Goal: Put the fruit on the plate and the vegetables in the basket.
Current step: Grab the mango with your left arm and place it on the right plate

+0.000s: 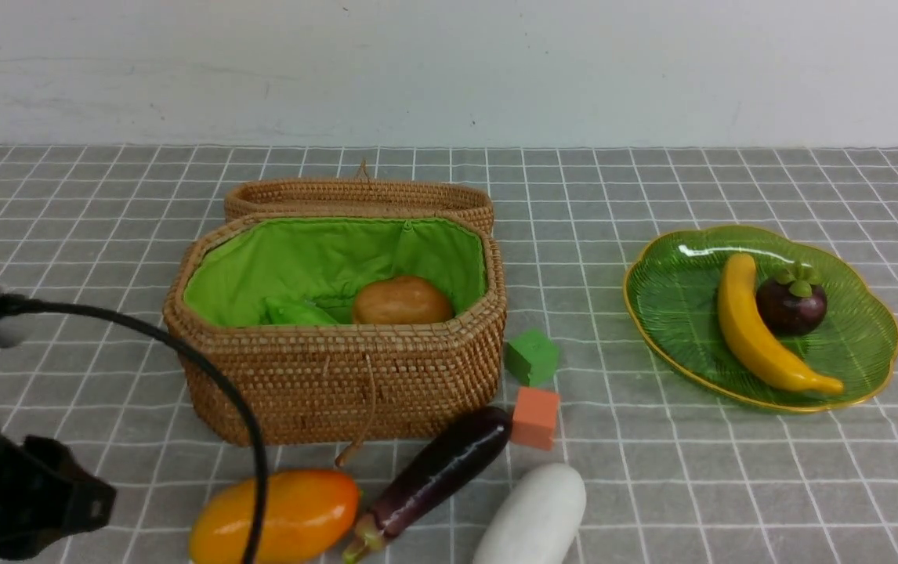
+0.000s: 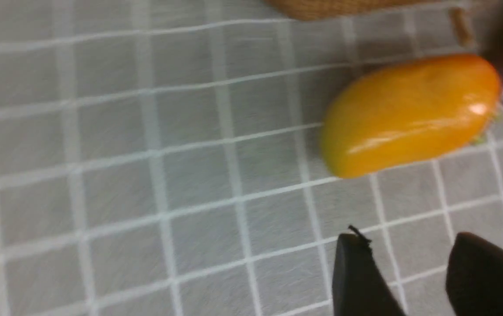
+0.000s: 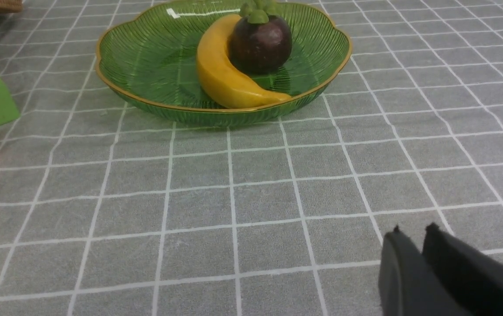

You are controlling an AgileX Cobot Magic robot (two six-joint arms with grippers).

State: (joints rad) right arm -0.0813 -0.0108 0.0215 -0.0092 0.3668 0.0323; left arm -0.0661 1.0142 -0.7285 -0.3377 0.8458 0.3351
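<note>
1. Front view. Left gripper [image 1: 45, 501]: at the near left, beside the mango, holding nothing that shows. Plate [image 1: 653, 313], green glass, gilt rim: bears banana [image 1: 754, 337] and mangosteen [image 1: 794, 301], both done. Basket [image 1: 339, 384], green-lined, open: contains potato [image 1: 402, 301] and green pod [image 1: 296, 311], both done. Outstanding: mango [image 1: 292, 513], eggplant [image 1: 441, 474] and radish [image 1: 535, 517], all on the table in front of the basket. By count, rather more than half the sorting is complete. Obstacles: black cable [image 1: 233, 384], arching across the view of basket and mango; green cube [image 1: 533, 356] and orange cube [image 1: 535, 417], close by the basket and the eggplant's upper end, liable to be nudged. Woven lid [image 1: 300, 192]: behind the basket, not blocking its mouth.

2. Left wrist view. Left fingers parted, nothing between them; mango unheld, one end close to the eggplant, which could shift if the mango is gripped carelessly.

3. Right wrist view. Right gripper [image 3: 422, 239]: fingers close together with a slim gap, no item visible between them, over bare tabletop. Banana and mangosteen lie together within the plate's rim.
</note>
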